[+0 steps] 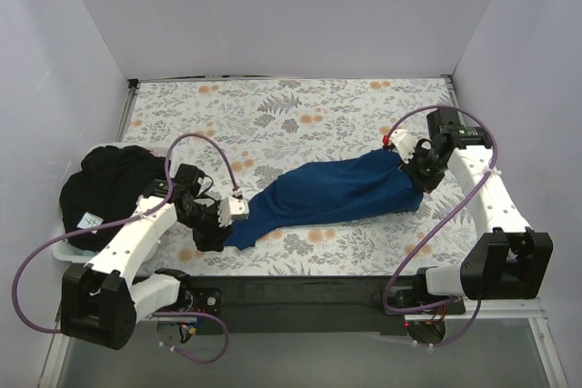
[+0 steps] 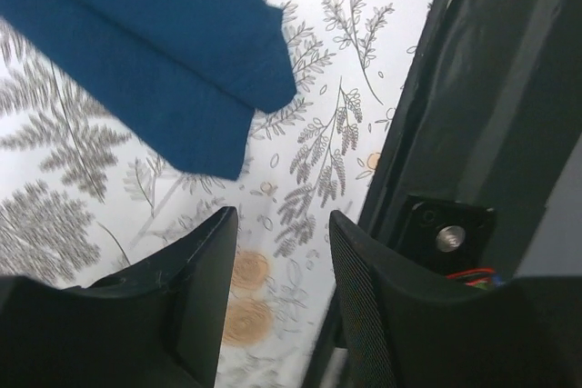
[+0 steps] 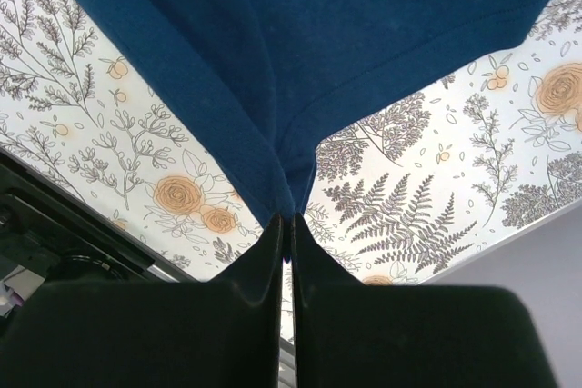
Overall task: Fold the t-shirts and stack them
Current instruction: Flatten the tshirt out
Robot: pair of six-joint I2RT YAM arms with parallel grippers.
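Step in hand: we're spreading the plain dark royal blue cloth t-shirt (image 1: 336, 193) ready for folding. We judge the fold itself not yet made, since it lies as a long rumpled band, no neat rectangle.
Where the shirt is: slantwise across the middle of the white floral-patterned table cloth (image 1: 273, 106), one end by each arm.
Right gripper (image 3: 289, 220): jaws pressed together, with a hem corner of the blue shirt pinched at their tips. We've got that end.
Left gripper (image 2: 282, 224): jaws partly apart with nothing between them. The shirt's layered corner lies just ahead of the fingertips, not touching.
Next move, as we read it: the left reaches forward onto that corner, low to the table, and bites the shirt's layers only, not the patterned cloth beneath. Then both ends can be drawn taut.
Risk: a shallow bite could slip, or catch one layer alone.
Container: a white rim (image 1: 56, 247) shows under the heap at far left. We can't tell whether it's a bin or a tray.
What is in it: a crumpled black cloth t-shirt (image 1: 109, 184) with a small white tag (image 1: 90, 221), not yet folded. We see no stack begun.
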